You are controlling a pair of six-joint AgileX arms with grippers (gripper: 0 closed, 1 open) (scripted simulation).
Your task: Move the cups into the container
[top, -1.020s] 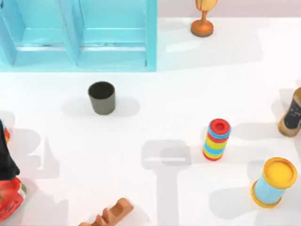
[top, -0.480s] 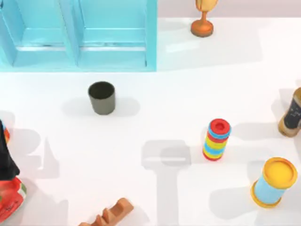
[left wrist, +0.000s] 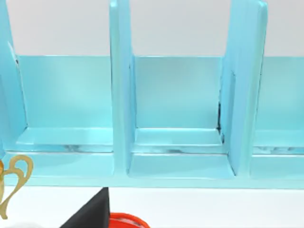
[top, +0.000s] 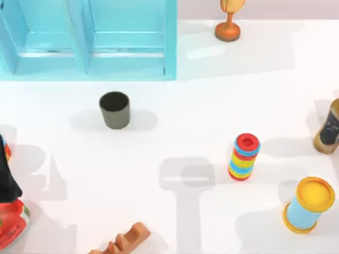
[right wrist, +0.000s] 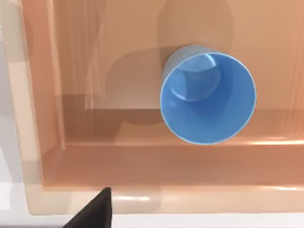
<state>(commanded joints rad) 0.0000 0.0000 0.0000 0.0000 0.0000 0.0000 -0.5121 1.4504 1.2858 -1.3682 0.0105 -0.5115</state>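
Blue cup (right wrist: pixel 207 97) upright inside orange container (right wrist: pixel 47 142); arm pose unclear.

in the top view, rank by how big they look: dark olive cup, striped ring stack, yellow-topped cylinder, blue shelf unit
1. blue shelf unit
2. yellow-topped cylinder
3. striped ring stack and dark olive cup: about alike, too close to rank.

I can read no words or numbers anywhere. The can (top: pixel 328 128) at the table's right edge carries a dark label, but its marks are too small for me to read.
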